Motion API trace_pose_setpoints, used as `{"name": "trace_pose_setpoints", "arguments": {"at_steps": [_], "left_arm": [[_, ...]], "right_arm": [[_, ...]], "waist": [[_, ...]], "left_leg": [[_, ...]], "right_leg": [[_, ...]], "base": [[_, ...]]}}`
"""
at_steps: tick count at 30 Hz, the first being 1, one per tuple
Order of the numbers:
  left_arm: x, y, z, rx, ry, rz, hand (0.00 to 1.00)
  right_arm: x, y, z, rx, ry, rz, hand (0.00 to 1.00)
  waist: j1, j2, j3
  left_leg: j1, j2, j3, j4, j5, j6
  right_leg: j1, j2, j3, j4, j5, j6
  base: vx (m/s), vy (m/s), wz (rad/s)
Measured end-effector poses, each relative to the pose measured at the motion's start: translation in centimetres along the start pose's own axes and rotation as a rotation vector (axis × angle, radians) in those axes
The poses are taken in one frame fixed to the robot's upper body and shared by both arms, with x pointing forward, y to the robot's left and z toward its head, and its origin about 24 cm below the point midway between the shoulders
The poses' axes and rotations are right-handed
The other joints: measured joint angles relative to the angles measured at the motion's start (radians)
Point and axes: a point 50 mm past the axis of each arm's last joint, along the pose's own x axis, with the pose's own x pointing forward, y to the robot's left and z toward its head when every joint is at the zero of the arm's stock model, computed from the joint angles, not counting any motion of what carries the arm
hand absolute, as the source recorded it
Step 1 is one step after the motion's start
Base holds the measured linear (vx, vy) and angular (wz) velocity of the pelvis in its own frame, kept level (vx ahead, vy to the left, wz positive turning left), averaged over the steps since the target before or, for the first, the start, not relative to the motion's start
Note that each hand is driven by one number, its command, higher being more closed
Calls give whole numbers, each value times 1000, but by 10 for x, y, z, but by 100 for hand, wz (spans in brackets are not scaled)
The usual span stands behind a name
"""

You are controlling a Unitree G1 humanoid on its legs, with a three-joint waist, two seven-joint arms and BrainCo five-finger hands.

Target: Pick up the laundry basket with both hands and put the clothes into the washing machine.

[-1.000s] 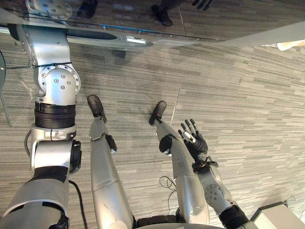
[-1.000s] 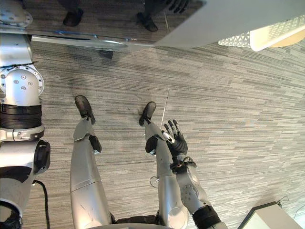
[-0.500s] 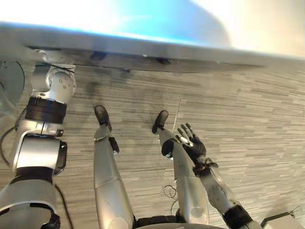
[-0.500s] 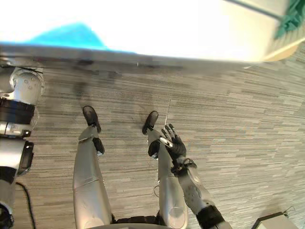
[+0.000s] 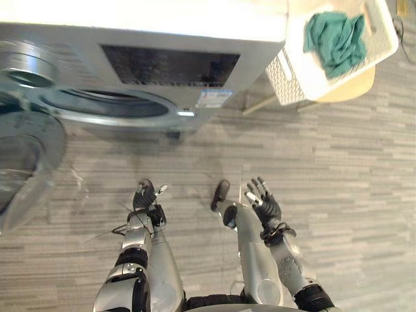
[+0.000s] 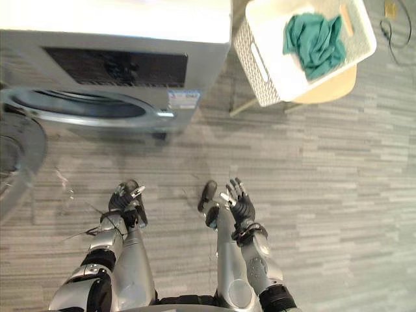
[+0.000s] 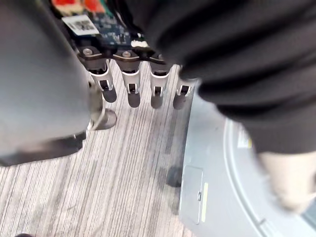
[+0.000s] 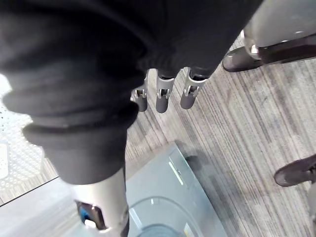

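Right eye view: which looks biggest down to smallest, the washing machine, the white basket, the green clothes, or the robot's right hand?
1. washing machine
2. white basket
3. green clothes
4. right hand, smallest even though it is nearer the camera

The washing machine (image 5: 162, 65) is cut off by the top and left edges of the eye views, and its open glass door (image 5: 26, 156) runs out past the left edge. The laundry basket (image 6: 260, 65) hides most of the pale wooden seat (image 6: 325, 91) beneath it, and the green clothes (image 6: 312, 39) in it lie too bunched to count. In the left wrist view a pale blurred shape (image 7: 286, 182) near the machine cannot be told
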Motion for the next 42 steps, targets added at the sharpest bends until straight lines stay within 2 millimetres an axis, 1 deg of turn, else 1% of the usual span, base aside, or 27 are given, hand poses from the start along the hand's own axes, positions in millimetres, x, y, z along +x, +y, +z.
{"name": "trace_pose_setpoints", "arguments": {"at_steps": [2, 5, 6, 7, 8, 10, 11, 12, 13, 14, 16, 17, 19, 20, 21, 23, 24, 25, 27, 30, 31, 32, 34, 36, 37, 39, 42], "left_arm": [[-10, 7, -28, -10, 64, 13, 0], [-18, 9, -47, -16, 111, 0, 0], [-20, 10, -52, -4, 120, -3, 0], [-25, 11, -60, 19, 135, -8, 0], [-36, 18, -81, 104, 184, -12, 0], [-49, 30, -101, 169, 231, 8, 0], [-54, 39, -107, 220, 239, 16, 0], [-57, 48, -113, 254, 261, 29, 0], [-62, 50, -120, 256, 292, 31, 0], [-75, 49, -140, 251, 362, 27, 0], [-82, 60, -149, 257, 399, 51, 0], [-85, 64, -154, 230, 431, 70, 0], [-87, 68, -156, 86, 443, 134, 0], [-89, 68, -158, 48, 448, 150, 0], [-94, 68, -163, 7, 465, 165, 0], [-98, 52, -162, -76, 435, 145, 0], [-98, 48, -160, -87, 416, 131, 0], [-96, 34, -152, -107, 367, 80, 0], [-95, 28, -147, -129, 337, 60, 0], [-92, 14, -139, -160, 298, -19, 0], [-92, 12, -139, -162, 300, -29, 0], [-93, 12, -140, -161, 309, -34, 0], [-93, 15, -140, -192, 316, -20, 0], [-94, 17, -141, -188, 323, -27, 0], [-93, 19, -138, -197, 317, -34, 0], [-91, 17, -133, -204, 304, -47, 0], [-85, 18, -124, -192, 273, -58, 0]], "right_arm": [[-5, -7, -15, -33, 61, -32, 0], [-7, -10, -19, -56, 88, -42, 0], [-8, -10, -20, -55, 91, -43, 0], [-10, -11, -23, -49, 100, -51, 0], [-16, -17, -32, -46, 133, -73, 0], [-20, -25, -41, -50, 175, -105, 0], [-21, -32, -41, -70, 189, -125, 0], [-16, -38, -32, -119, 180, -135, 0], [-12, -39, -26, -142, 167, -138, 0], [-2, -43, -4, -205, 110, -143, 0], [-1, -40, 6, -202, 59, -142, 0], [2, -39, 25, -217, -13, -135, 0], [6, -34, 46, -255, -93, -124, 0], [10, -29, 52, -270, -117, -110, 0], [15, -24, 61, -285, -158, -103, 0], [22, -13, 80, -289, -245, -93, 0], [24, -10, 82, -287, -260, -92, 0], [28, 2, 91, -297, -310, -76, 0], [35, 16, 97, -316, -336, -50, 0], [55, 58, 119, -409, -418, 48, 0], [58, 67, 122, -434, -427, 72, 0], [64, 84, 124, -481, -433, 117, 0], [66, 107, 110, -530, -409, 181, 0], [65, 125, 92, -586, -369, 243, 0], [63, 140, 83, -602, -356, 300, 0], [60, 152, 77, -650, -349, 350, 0], [55, 161, 87, -724, -423, 360, 0]], "waist": [[-4, 51, -38], [-1, 97, -62], [2, 110, -70], [1, 112, -88], [-1, 117, -134], [-3, 102, -204], [-2, 93, -244], [2, 98, -280], [6, 119, -289], [4, 148, -299], [-1, 110, -327], [-3, 131, -320], [6, 120, -329], [10, 118, -331], [20, 121, -333], [35, 141, -344], [38, 150, -350], [61, 175, -364], [66, 188, -373], [110, 205, -367], [114, 213, -361], [129, 224, -354], [171, 204, -354], [197, 199, -350], [192, 183, -342], [185, 165, -339], [146, 131, -359]], "left_leg": [[61, 2, 32, 26, -30, 13], [143, 32, 76, 27, -46, 26], [159, 50, 87, 23, -42, 28], [182, 51, 89, 13, -37, 24], [222, 50, 91, -2, -29, 11], [247, 53, 96, -21, -14, -15], [263, 60, 97, -30, 1, -42], [279, 84, 96, -52, 14, -78], [288, 112, 97, -89, 21, -90], [362, 118, 104, -224, 59, -83], [415, 111, 152, -271, 103, -113], [431, 167, 154, -273, 157, -93], [440, 200, 122, -245, 312, 29], [434, 198, 97, -215, 323, 47], [426, 170, 44, -155, 287, 25], [411, 46, -94, 10, 132, -6], [409, 17, -101, 35, 96, -1], [390, -77, -87, 69, -12, 35], [367, -143, -81, 59, -76, 54], [295, -337, -109, -65, -105, 97], [286, -361, -118, -102, -99, 106], [283, -367, -120, -144, -55, 199], [338, -367, -94, -131, -70, 220], [406, -352, -81, -126, -130, 228], [444, -350, -86, -104, -161, 224], [497, -351, -113, -75, -195, 214], [526, -349, -222, -115, -198, 203]], "right_leg": [[44, 0, 42, -1, 13, 8], [108, 15, 90, -24, 33, 29], [112, 21, 95, 21, 21, 12], [116, 2, 105, 158, -30, -34], [162, -57, 109, 277, -88, -22], [215, -117, 112, 303, -139, -21], [244, -151, 78, 279, -182, 16], [284, -101, 6, 170, -234, 41], [295, -66, -6, 95, -220, 51], [312, -117, -92, 153, -256, 90], [347, -152, -94, 134, -264, 117], [338, -103, -98, 156, -285, 77], [339, -36, -46, 134, -280, 34], [346, -21, -26, 112, -271, 17], [361, -3, 7, 69, -251, -5], [441, 55, 65, -71, -192, -34], [463, 67, 73, -103, -181, -39], [514, 100, 94, -183, -154, -53], [538, 116, 105, -234, -136, -60], [588, 119, 124, -340, -97, -52], [604, 122, 120, -353, -96, -52], [629, 134, 125, -360, -102, -47], [651, 125, 120, -314, -116, -23], [588, 113, 118, -51, -150, 38], [487, 81, 112, 257, -127, 127], [363, 43, 132, 611, -107, 175], [290, -17, 128, 583, -126, 127]], "base": [[-18, 92, -38], [-29, 61, -41], [-30, -18, -17], [10, -152, 7], [10, -149, 14], [54, -271, -5], [42, -450, -48], [5, -398, -82], [-25, -341, -148], [-1, -244, -144], [31, -379, -101], [73, -519, -82], [91, -391, -97], [81, -250, -100], [130, -282, -118], [183, -237, -111], [207, -124, -77], [162, -64, -52], [147, -16, -35], [207, 55, -14], [201, 116, -3], [242, 112, -6], [326, 107, -14], [243, 79, -21], [175, 31, 4], [252, -33, 35], [222, -133, 96]]}}
